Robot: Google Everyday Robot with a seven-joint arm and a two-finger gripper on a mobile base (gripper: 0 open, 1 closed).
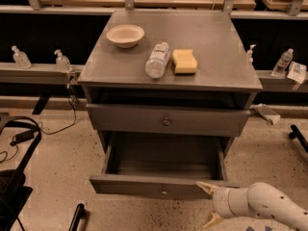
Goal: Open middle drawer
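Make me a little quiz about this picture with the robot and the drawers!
1. True or false: the bottle on the cabinet top is standing upright.
2. What lies just right of the bottle? A) a banana B) a yellow sponge C) a spoon
3. Where is the claw?

Key
1. False. It lies on its side.
2. B
3. Low on the right, at the right end of the pulled-out drawer front, with its fingers spread open.
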